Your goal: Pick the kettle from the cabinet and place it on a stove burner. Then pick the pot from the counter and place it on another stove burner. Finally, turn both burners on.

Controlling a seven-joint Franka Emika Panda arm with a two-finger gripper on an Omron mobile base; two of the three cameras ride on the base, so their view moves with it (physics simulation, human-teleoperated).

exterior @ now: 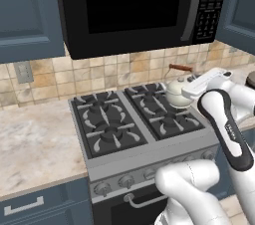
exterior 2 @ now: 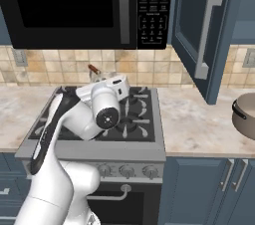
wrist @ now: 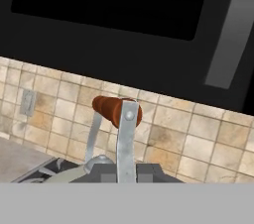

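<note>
The small cream-white rounded kettle (exterior: 177, 92) sits over the back right burner of the black four-burner gas stove (exterior: 124, 119), its body half hidden behind the white arm. Its reddish-brown wooden handle bar (wrist: 117, 110) and wire arch show close up in the hand view. The claw (wrist: 126, 171) is closed, but its tips are lost in the grey blur below the bar, so whether it grips the kettle cannot be told. The wide taupe-grey metal pot (exterior 2: 245, 115) stands on the beige marbled desk (exterior 2: 199, 119) to the right of the stove, cut off by the picture's edge. The dark slate-blue cabinet door (exterior 2: 201, 30) hangs open beside the black microwave (exterior 2: 79, 5).
</note>
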